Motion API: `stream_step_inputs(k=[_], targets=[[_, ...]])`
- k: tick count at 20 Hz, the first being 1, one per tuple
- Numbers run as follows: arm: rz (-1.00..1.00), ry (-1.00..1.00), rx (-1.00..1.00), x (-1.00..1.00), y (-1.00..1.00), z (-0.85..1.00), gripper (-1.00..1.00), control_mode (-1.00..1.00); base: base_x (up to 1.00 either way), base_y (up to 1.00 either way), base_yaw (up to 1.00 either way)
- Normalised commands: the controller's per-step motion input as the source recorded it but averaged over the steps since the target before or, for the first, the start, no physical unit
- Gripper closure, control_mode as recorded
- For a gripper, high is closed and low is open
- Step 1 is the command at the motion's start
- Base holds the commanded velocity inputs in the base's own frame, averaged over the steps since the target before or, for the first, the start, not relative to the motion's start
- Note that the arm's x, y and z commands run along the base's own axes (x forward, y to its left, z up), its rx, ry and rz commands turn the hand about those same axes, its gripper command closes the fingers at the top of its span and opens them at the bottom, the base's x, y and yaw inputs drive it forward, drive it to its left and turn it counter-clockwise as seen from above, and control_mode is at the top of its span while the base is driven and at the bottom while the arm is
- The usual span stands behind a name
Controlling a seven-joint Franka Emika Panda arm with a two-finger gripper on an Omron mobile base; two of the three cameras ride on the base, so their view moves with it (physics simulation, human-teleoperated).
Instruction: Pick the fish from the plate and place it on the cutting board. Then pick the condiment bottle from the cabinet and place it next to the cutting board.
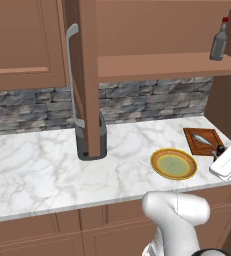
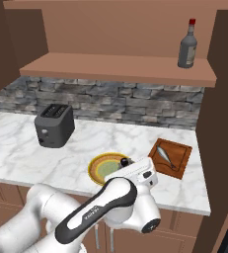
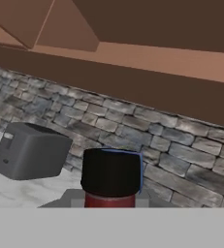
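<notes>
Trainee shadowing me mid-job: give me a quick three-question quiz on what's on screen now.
1. True or false: the fish lies on the cutting board.
2. What does the gripper hold? A) condiment bottle B) grey bottle C) toaster
3. Fill in: the grey bottle with a red cap stands on the ____ of the cabinet.

Key: 1 true; 2 A; 3 shelf.
</notes>
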Motion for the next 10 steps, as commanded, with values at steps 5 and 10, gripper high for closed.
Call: stream_step_inputs(k=[5,10], targets=[[0.00,-0.02,-0.01,0.06,-0.01,-0.31,1.00,-1.00,0.00,0.00,0.00],[0.00,0.00,0.01,0.10,0.00,-0.33,1.00,-1.00,0.00,0.00,0.00]])
